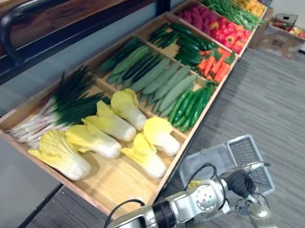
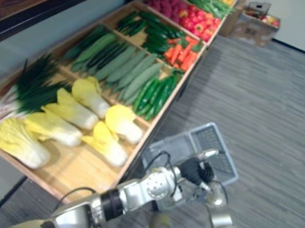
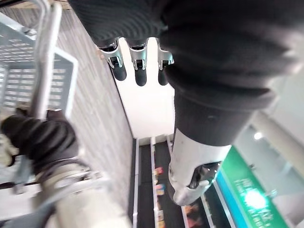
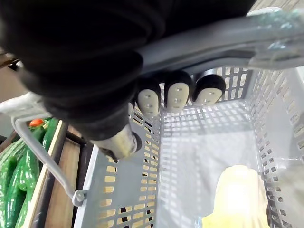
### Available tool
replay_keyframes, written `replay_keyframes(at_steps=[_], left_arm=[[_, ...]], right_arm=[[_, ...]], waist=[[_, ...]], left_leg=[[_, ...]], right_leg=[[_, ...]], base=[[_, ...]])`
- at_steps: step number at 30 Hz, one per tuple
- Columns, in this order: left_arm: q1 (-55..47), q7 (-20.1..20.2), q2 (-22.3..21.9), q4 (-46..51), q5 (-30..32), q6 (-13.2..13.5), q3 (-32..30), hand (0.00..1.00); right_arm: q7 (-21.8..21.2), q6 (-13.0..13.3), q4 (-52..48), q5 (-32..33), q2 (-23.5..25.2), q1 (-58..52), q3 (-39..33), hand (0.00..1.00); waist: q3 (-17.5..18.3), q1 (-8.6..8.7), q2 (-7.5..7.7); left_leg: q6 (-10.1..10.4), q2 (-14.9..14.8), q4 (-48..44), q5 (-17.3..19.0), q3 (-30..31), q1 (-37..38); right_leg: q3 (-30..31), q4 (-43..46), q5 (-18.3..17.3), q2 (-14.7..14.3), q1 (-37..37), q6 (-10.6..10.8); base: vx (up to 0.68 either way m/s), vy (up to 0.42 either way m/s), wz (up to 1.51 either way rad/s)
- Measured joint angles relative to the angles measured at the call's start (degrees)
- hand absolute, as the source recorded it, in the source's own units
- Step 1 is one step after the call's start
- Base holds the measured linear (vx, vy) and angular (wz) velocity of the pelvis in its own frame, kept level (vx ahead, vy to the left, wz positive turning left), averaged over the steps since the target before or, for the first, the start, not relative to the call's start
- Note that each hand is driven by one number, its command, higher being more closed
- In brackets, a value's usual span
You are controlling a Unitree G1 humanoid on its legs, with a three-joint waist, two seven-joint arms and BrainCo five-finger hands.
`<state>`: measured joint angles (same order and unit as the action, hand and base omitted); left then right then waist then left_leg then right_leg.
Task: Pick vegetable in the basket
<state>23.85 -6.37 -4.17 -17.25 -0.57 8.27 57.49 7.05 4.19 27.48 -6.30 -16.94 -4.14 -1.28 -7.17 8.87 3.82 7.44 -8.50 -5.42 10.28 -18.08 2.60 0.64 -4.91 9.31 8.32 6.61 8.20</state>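
My right robot hand is curled round the basket handle. It carries the basket low beside the shelf, probably so drops are short. One cabbage already lies in the basket. My left robot hand is by the basket, fingers straight and holding nothing, free for the next pick. More cabbages lie on the shelf's near end.

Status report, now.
Left hand open, empty. Right hand shut on basket handle. One napa cabbage in basket. Other cabbages on wooden shelf.
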Motion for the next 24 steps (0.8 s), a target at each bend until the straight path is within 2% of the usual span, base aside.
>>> replay_keyframes(at_steps=[3, 5, 6, 8, 10, 12, 17, 20, 24], left_arm=[[-10.18, 2.83, 6.59, 15.18, -9.1, 1.35, -7.61, 0.0], [-15.37, 3.6, 10.86, 21.32, -13.98, 1.8, -12.81, 0.0], [-18.7, 4.26, 13.94, 24.94, -17.33, 2.23, -15.83, 0.0], [-22.48, 5.25, 16.45, 29.62, -20.41, 2.8, -17.84, 0.0], [-24.72, 6.44, 17.5, 32.36, -22.2, 3.33, -18.23, 0.0], [-28.34, 7.9, 18.42, 34.99, -24.85, 4.16, -19.48, 0.0], [-34.08, 9.05, 18.44, 37.09, -28.14, 4.23, -21.9, 0.0], [-36.92, 9.18, 18.79, 38.7, -28.56, 4.19, -22.02, 0.0], [-37.73, 9.43, 19.16, 39.68, -28.52, 4.2, -22.04, 0.0]], right_arm=[[-0.92, 0.0, 0.43, 0.16, -0.26, -2.13, -3.14, 1.0], [-2.08, 0.31, 2.0, 0.62, -1.36, -2.56, -3.48, 1.0], [-2.81, 1.26, 5.04, 0.66, -2.46, -3.36, -3.89, 1.0], [-3.36, 1.48, 8.53, 0.69, -2.6, -3.23, -5.36, 1.0], [-3.46, 1.72, 10.88, 0.68, -2.65, -3.09, -6.48, 1.0], [-3.8, 2.19, 13.85, 0.64, -2.69, -2.57, -6.91, 1.0], [-3.85, 3.55, 17.72, 0.41, -2.69, -2.47, -7.47, 1.0], [-3.46, 3.58, 20.92, 0.41, -2.59, -2.53, -9.04, 1.0], [-2.61, 3.57, 22.97, 0.64, -2.17, -2.57, -10.36, 1.0]], waist=[[0.47, -1.84, -0.78], [1.06, -2.17, -1.29], [2.36, -3.0, -1.68], [3.15, -3.63, -1.89], [3.6, -4.44, -1.88], [4.81, -4.54, -1.83], [6.69, -4.96, -1.87], [7.66, -5.97, -2.02], [7.87, -6.49, -2.17]], left_leg=[[-0.01, -0.12, 0.0, -0.05, 1.82, -0.52], [-0.01, -0.02, 0.01, -0.1, 2.82, -0.6], [-0.04, 0.01, 0.0, -0.14, 3.48, -1.21], [-0.14, 0.49, -0.02, -0.33, 4.43, -1.47], [-0.21, 0.79, -0.06, -0.43, 4.74, -1.39], [-0.21, 0.92, -0.11, -0.43, 4.95, -1.48], [-0.25, 0.89, -0.01, -0.43, 5.7, -1.53], [-0.3, 0.96, 0.02, -0.48, 6.19, -1.45], [-0.4, 1.11, -0.12, -0.82, 7.86, -1.63]], right_leg=[[-1.71, 0.0, -0.29, 0.15, -0.65, 0.06], [-2.51, 0.05, -0.58, 0.29, -1.17, 0.22], [-3.29, 0.02, -0.7, 0.49, -1.16, 0.3], [-4.03, 0.01, -0.76, 0.85, -1.45, 0.37], [-4.34, -0.11, -0.76, 1.12, -1.81, 0.37], [-4.63, -0.08, -0.76, 1.33, -1.89, 0.37], [-5.1, 0.28, -1.5, 1.53, -2.22, 0.4], [-5.61, 1.1, -1.98, 1.61, -2.25, 0.41], [-7.27, 1.98, -2.56, 1.99, -2.93, 0.3]], base=[[-0.01, -0.028, 0.28], [0.01, -0.017, 0.26], [0.01, -0.011, 0.27], [0.03, 0.002, 0.26], [0.03, 0.027, 0.15], [0.01, 0.018, 0.07], [-0.02, -0.011, 0.06], [-0.01, -0.011, 0.1], [-0.02, -0.018, 0.2]])
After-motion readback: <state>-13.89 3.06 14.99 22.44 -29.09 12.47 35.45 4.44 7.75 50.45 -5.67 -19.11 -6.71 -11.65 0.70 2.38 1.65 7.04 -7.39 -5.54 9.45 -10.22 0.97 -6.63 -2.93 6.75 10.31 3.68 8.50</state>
